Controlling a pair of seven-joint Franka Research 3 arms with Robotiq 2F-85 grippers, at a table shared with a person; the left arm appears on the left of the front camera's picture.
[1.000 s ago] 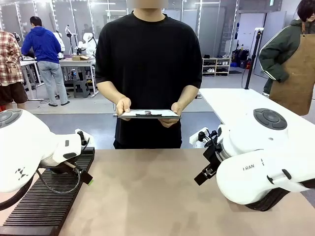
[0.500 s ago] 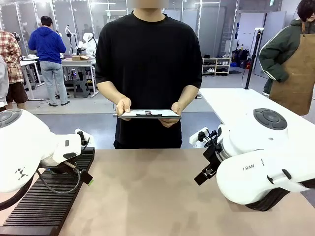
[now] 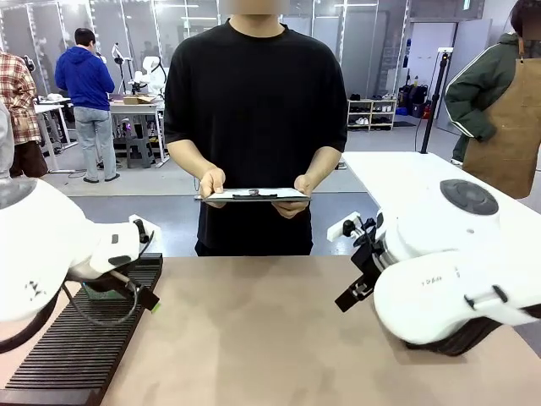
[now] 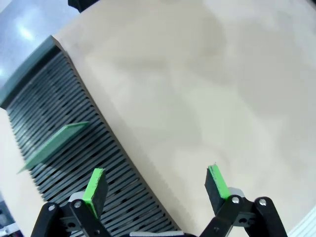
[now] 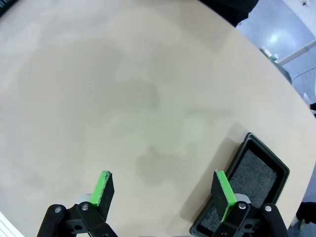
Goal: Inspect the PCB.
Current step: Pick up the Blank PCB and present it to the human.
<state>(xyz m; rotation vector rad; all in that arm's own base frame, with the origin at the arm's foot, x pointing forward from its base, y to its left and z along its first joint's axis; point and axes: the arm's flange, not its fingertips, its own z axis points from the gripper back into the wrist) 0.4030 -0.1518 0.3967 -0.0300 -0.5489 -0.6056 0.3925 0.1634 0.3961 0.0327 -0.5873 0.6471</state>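
Observation:
The PCB (image 4: pixel 53 144), a thin green board, stands on edge in a slot of the black ribbed rack (image 4: pixel 98 163). In the left wrist view it is up and to the left of my left gripper (image 4: pixel 155 185). That gripper is open and empty, hovering over the rack's edge, with one green pad above the rack and the other above bare table. In the front view my left gripper (image 3: pixel 146 297) hangs over the rack (image 3: pixel 76 347) at the table's left. My right gripper (image 5: pixel 163 190) is open and empty above bare table, and it shows at the right (image 3: pixel 353 292) of the front view.
A person in black stands at the far side holding a clipboard (image 3: pixel 254 195) flat in both hands. A shallow black tray (image 5: pixel 245 190) with a grey pad lies on the table beside my right gripper. The tan table (image 3: pixel 254 338) spreads between the arms.
Both arms have shifted slightly upward. The grippers stay open and the person holds the clipboard still.

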